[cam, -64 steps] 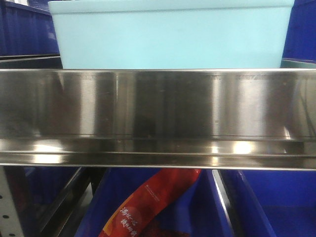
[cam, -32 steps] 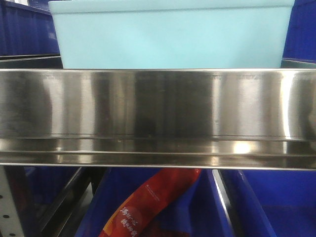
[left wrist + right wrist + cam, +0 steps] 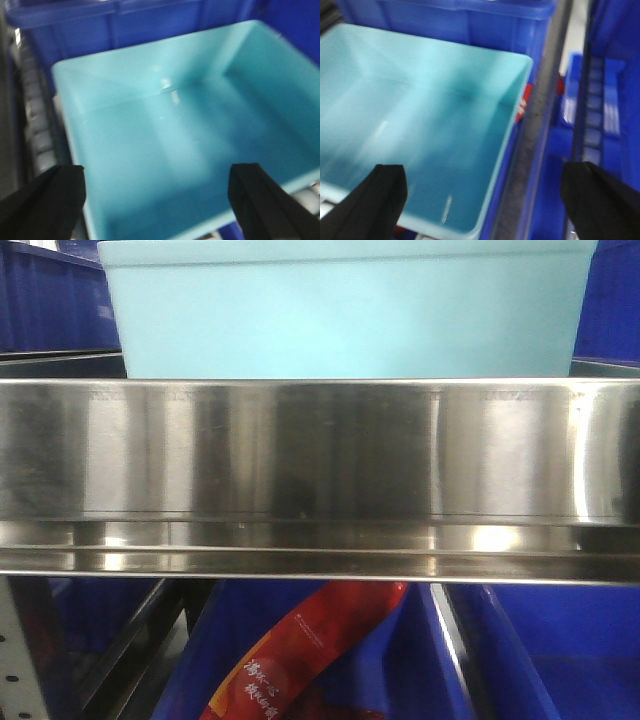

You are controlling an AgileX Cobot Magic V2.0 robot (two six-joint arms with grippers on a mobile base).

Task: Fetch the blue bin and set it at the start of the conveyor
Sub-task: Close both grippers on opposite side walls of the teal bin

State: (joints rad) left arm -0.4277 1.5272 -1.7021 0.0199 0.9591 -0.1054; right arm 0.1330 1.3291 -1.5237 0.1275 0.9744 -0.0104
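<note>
The blue bin [image 3: 345,310], a pale aqua tub, stands on the steel shelf just behind the shiny front rail [image 3: 320,450]. From above it is empty [image 3: 185,135]; its right side also shows in the right wrist view [image 3: 415,120]. My left gripper [image 3: 157,197] hangs open over the bin's near left part, one black finger [image 3: 52,200] outside the left wall, the other over the near rim. My right gripper [image 3: 482,200] is open above the bin's right wall, one finger over the inside, the other over the crates beside it. The conveyor start is out of view.
Dark blue crates [image 3: 125,25] stand behind and beside the bin [image 3: 600,125]. Grey rollers [image 3: 37,130] run along its left side. A grey shelf post [image 3: 532,145] passes close to its right wall. Below the rail lies a red packet [image 3: 300,650] in a blue crate.
The front view has hardly changed; the bin stays put on the shelf and only the reflections on the steel rail shift slightly.
</note>
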